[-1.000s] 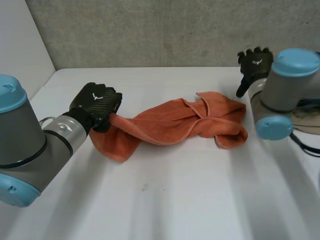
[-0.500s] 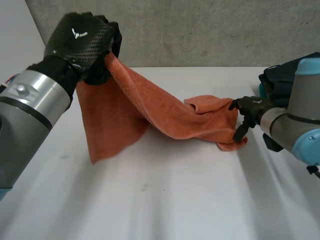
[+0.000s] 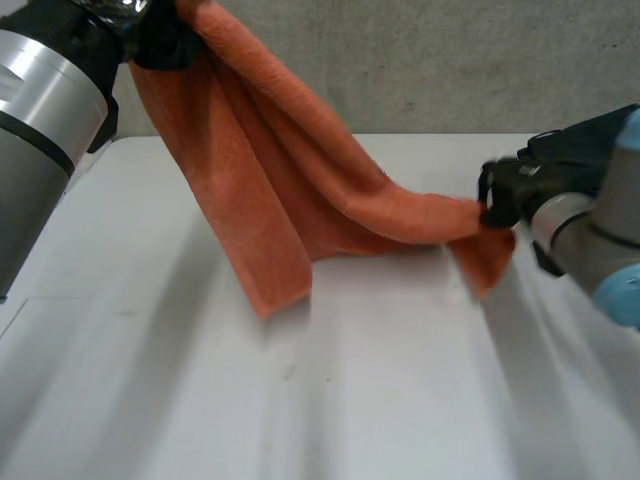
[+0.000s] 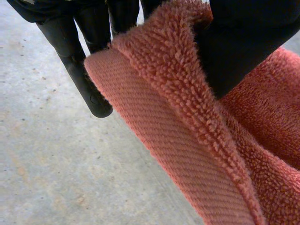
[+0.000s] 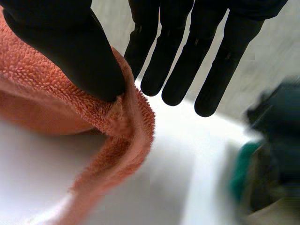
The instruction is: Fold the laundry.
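Orange towel [image 3: 270,190] spans from left robot hand [image 3: 160,45] to right robot hand [image 3: 503,195].

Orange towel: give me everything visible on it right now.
The orange towel is fluffy terry with a flat woven hem band. The left hand pinches one end high above the white table, and a panel hangs down with its bottom edge near the tabletop. The rest stretches across to the right hand, which pinches it between thumb and fingers, a corner drooping beyond.
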You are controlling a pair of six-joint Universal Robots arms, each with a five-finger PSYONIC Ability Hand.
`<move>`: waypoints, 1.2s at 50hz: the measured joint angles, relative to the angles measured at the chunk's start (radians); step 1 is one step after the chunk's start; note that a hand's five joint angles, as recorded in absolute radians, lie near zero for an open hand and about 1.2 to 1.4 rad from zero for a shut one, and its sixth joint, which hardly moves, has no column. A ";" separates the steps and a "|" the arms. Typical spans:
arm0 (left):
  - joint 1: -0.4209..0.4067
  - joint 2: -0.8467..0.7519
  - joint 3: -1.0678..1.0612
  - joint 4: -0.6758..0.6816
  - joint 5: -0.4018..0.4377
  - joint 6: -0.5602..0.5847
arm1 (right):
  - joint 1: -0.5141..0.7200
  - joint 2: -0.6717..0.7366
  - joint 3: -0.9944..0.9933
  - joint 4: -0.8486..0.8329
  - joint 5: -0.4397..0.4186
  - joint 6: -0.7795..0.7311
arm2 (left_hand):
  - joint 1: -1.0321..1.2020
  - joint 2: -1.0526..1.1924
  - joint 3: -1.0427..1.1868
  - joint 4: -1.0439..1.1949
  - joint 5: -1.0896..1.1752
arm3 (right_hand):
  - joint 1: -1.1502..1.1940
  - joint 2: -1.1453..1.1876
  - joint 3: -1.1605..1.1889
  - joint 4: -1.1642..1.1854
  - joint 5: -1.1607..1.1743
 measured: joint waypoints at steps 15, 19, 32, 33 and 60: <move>0.213 0.033 0.014 -0.187 0.052 0.021 | -0.086 -0.400 -0.061 0.256 0.003 -0.478 | 0.000 0.000 0.000 0.000 0.000 | 0.000 0.001 0.001 0.001 0.015; 0.250 -0.035 0.008 -0.239 0.075 0.029 | -0.084 -0.348 -0.079 0.294 0.004 -0.494 | 0.000 0.000 0.000 0.000 0.000 | 0.000 0.001 0.001 0.001 0.016; 0.275 -0.442 0.185 -0.109 0.085 0.218 | -0.021 0.003 -0.272 0.144 0.106 -0.503 | 0.000 0.000 0.000 0.000 0.000 | 0.016 0.007 0.006 0.001 0.018; 0.273 -0.463 0.215 -0.073 0.084 0.219 | -0.013 0.015 -0.294 0.098 0.117 -0.492 | 0.000 0.000 0.000 0.000 0.000 | 0.017 0.007 0.006 0.002 0.018; 0.286 -0.442 0.025 0.325 -0.031 -0.058 | 0.043 -0.020 -0.104 -0.418 0.107 -0.368 | 0.000 0.000 0.000 0.000 0.000 | 0.026 0.007 0.006 0.004 0.024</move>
